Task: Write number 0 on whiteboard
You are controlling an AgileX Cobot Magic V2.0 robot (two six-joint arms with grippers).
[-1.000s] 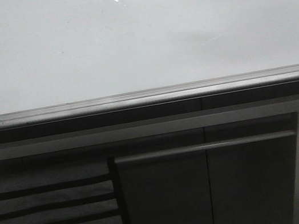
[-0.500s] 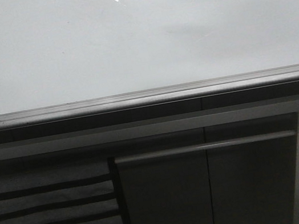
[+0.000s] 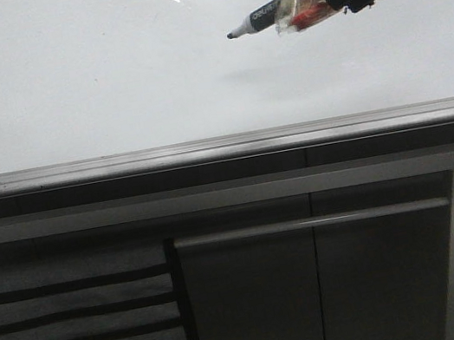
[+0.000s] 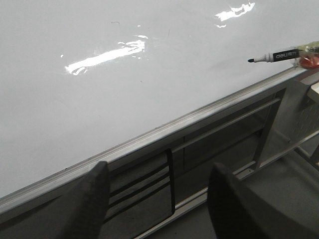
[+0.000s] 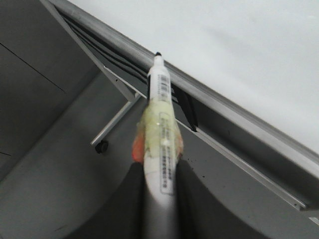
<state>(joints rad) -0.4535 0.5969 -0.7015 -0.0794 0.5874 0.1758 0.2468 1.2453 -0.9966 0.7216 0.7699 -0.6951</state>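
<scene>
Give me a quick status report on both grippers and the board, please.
Right gripper shut on white black-tipped marker, tip above glossy white whiteboard. Left gripper open, empty. No 0 visible yet. Nothing obstructing.

One marker (image 3: 270,14), one whiteboard (image 3: 88,80).

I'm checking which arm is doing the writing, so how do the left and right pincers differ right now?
The right pincer is shut on the marker, while the left pincer is open and holds nothing. The right pincer reaches in over the whiteboard in the front view; the left pincer sits back near the board's grey edge strip and does not show in the front view. Both have dark fingers.
</scene>
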